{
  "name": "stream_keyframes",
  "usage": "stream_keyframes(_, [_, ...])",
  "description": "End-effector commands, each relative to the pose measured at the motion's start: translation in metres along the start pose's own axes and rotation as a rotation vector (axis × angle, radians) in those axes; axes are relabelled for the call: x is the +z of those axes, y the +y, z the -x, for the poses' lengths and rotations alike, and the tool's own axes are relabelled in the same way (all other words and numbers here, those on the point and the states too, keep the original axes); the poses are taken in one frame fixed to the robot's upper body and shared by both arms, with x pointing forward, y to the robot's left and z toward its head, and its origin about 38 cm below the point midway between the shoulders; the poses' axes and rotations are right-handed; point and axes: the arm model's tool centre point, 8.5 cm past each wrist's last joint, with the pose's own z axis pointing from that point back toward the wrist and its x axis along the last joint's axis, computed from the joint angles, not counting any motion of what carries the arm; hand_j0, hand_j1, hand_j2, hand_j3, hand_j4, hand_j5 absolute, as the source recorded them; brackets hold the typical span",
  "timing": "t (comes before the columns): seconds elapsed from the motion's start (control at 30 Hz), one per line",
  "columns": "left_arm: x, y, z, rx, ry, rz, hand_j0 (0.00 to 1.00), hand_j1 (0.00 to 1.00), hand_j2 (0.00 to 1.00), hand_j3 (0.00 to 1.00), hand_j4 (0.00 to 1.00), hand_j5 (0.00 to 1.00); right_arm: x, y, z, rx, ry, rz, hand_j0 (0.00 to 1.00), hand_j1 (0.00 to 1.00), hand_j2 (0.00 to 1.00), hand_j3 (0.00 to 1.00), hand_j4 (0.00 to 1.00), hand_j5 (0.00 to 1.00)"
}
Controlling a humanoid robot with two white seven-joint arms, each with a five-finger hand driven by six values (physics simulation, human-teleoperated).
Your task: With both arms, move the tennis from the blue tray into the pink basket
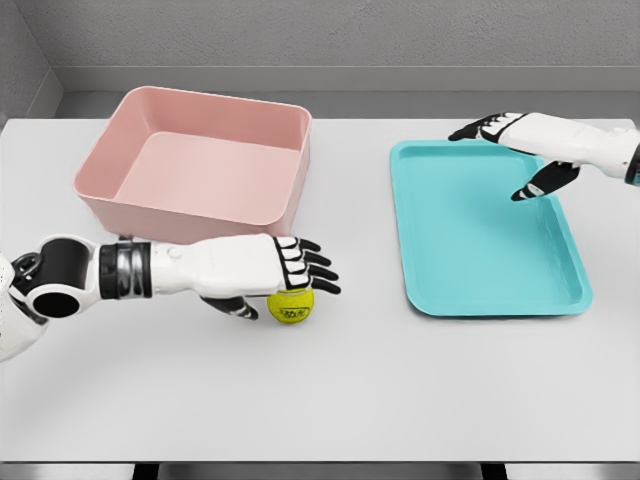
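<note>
Yellow tennis ball [291,305] on the white table [330,400], at 6 o'clock from the pink basket [200,160], partly hidden beneath the left hand [268,272], whose fingers lie extended over it, thumb beside; grip unclear. Right hand [520,145] spread above the blue tray [480,240], holding nothing.

Yellow tennis ball [291,305] on table (off tray), upright pink basket [200,160]

On the desk [350,400], the basket [200,165] sits left, the tray [480,235] right; the tennis ball [291,305] lies before the basket, under the left robot hand [285,270].
</note>
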Motion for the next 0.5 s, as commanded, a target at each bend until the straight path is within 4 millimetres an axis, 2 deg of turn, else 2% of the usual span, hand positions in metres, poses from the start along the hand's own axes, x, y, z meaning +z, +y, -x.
stream_keyframes(0.0, [-0.006, -0.006, 0.002, 0.035, -0.006, -0.002, 1.0, 1.0, 1.0, 1.0, 1.0, 1.0, -0.003, 0.0, -0.002, -0.008, -0.007, 0.006, 1.0, 1.0, 1.0, 1.0, 1.0, 1.0])
stream_keyframes(0.2, [-0.005, -0.008, 0.013, 0.038, 0.022, 0.007, 1.0, 1.0, 1.0, 1.0, 1.0, 1.0, -0.01, 0.005, -0.004, -0.012, -0.019, -0.009, 1.0, 1.0, 1.0, 1.0, 1.0, 1.0])
stream_keyframes(0.47, [-0.004, -0.008, 0.014, 0.043, 0.025, 0.006, 1.0, 1.0, 1.0, 1.0, 1.0, 1.0, -0.009, 0.004, -0.004, -0.009, -0.019, -0.007, 1.0, 1.0, 1.0, 1.0, 1.0, 1.0])
